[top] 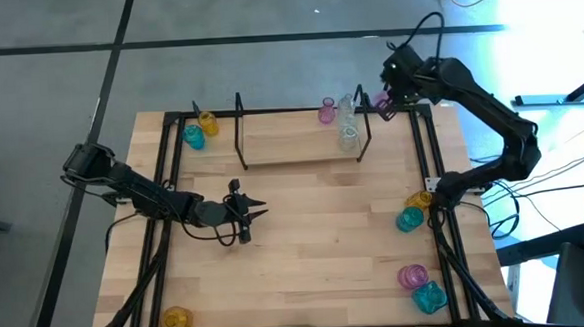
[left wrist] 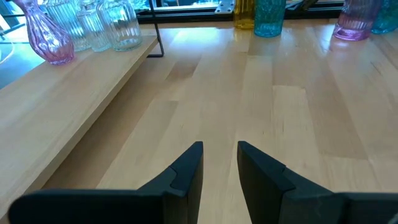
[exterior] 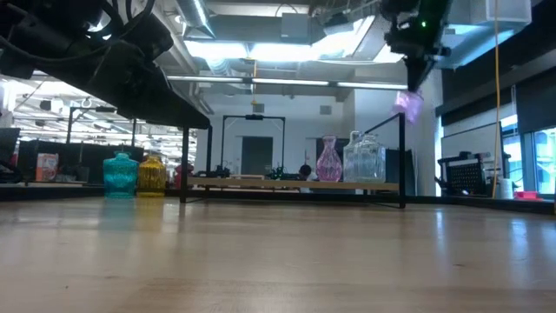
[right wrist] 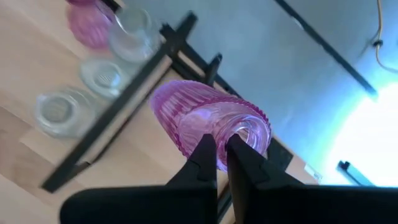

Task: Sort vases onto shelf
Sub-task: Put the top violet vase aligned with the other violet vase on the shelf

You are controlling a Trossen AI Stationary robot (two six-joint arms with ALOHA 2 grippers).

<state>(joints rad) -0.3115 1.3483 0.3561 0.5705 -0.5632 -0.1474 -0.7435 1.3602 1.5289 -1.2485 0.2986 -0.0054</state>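
My left claw (top: pixel 257 209) hovers low over the bare wood in front of the shelf (top: pixel 301 146), its fingers (left wrist: pixel 186 171) a narrow gap apart with nothing between them. Nearer than the shelf, off past its right end along the table's right rail, stand a yellow vase (top: pixel 420 201) and a teal vase (top: pixel 409 219) side by side; closer still to the front edge are a pink vase (top: pixel 412 275) and another teal vase (top: pixel 429 296). A lone yellow vase (top: pixel 176 318) sits at the front left corner.

On the shelf itself, at its right end, a pink bottle vase (exterior: pixel 328 161) stands upright beside clear glass vases (exterior: pixel 364 159). Left of the shelf, outside its wire upright, a teal vase (exterior: pixel 120 174) and a yellow vase (exterior: pixel 151 174) stand touching.

Farthest back, my right claw (right wrist: pixel 216 163) is raised above the shelf's right end, pinched tight on the rim of a ribbed pink vase (right wrist: pixel 208 120), which hangs tilted.
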